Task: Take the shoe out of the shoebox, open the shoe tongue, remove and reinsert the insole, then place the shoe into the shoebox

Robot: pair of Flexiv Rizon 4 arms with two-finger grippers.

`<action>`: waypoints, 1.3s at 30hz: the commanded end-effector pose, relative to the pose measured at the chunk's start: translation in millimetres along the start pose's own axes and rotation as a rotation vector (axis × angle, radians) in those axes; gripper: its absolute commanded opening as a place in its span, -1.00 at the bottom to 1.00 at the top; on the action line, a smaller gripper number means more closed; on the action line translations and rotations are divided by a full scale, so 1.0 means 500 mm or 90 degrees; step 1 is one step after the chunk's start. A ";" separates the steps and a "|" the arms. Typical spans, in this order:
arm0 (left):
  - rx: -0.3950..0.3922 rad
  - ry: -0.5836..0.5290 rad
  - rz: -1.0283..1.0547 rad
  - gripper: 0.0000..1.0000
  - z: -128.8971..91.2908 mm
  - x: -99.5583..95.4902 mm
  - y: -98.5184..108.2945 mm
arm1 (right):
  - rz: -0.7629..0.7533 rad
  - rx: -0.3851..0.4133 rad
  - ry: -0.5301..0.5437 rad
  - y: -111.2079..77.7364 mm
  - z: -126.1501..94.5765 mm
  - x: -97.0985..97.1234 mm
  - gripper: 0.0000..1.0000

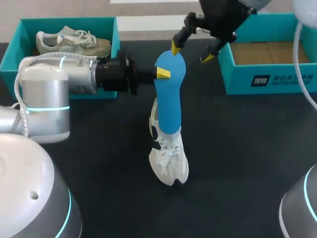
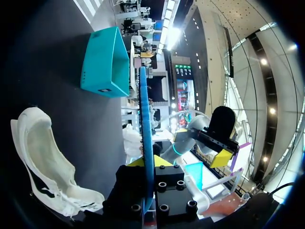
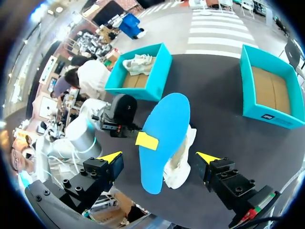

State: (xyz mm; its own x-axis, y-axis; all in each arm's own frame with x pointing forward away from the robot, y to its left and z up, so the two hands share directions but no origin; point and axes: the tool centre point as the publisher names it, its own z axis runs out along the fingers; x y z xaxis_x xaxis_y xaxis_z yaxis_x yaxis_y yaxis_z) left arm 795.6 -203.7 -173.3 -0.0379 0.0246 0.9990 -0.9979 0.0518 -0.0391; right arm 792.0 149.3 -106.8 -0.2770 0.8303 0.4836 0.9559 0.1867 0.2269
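The left pincer point(image 1: 161, 73) is grasping the blue insole point(image 1: 169, 94), holding it upright over the white shoe point(image 1: 169, 161) lying mid-bench. The right pincer point(image 1: 191, 52) is hanging released just beyond. Removal is seemingly ending; reinserting is probably calling for lowering the insole into the shoe's opening.

Print shows on one item only: the right shoebox point(image 1: 237, 74), front wall. A black square logo block point(image 1: 260, 80) sits there, with a line of small dark lettering point(image 1: 292, 79) just beside it, running toward the box's right end. The lettering is too small to read reliably. The right wrist view shows the same black label point(image 3: 267, 117) low on that box's outer wall, only a blur there. The left wrist view shows tiny dark marks point(image 2: 85, 76) on the box's side wall, unreadable.
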 end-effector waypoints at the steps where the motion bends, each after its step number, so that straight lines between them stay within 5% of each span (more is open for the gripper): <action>1: 0.000 -0.001 0.000 -1.00 -0.001 -0.001 0.001 | -0.001 -0.021 0.237 -0.025 0.013 -0.044 1.00; 19: 0.000 -0.001 0.000 -1.00 -0.001 -0.001 0.001 | 0.023 -0.026 0.210 -0.039 0.020 -0.063 1.00; 24: 0.000 -0.001 0.000 -1.00 -0.001 -0.001 0.001 | 0.017 -0.062 0.273 -0.033 0.021 -0.080 1.00; 39: 0.000 -0.001 0.000 -1.00 -0.001 -0.001 0.001 | 0.011 -0.059 0.329 -0.013 0.025 -0.093 1.00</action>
State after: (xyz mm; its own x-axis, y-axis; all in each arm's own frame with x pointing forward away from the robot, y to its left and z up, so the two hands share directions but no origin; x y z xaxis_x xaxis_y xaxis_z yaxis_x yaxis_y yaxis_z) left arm 795.4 -203.4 -173.3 -0.0381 0.0247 0.9990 -0.9979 0.0513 -0.0393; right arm 794.4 114.0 -140.0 -0.2946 0.4678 0.8333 0.9544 0.1006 0.2809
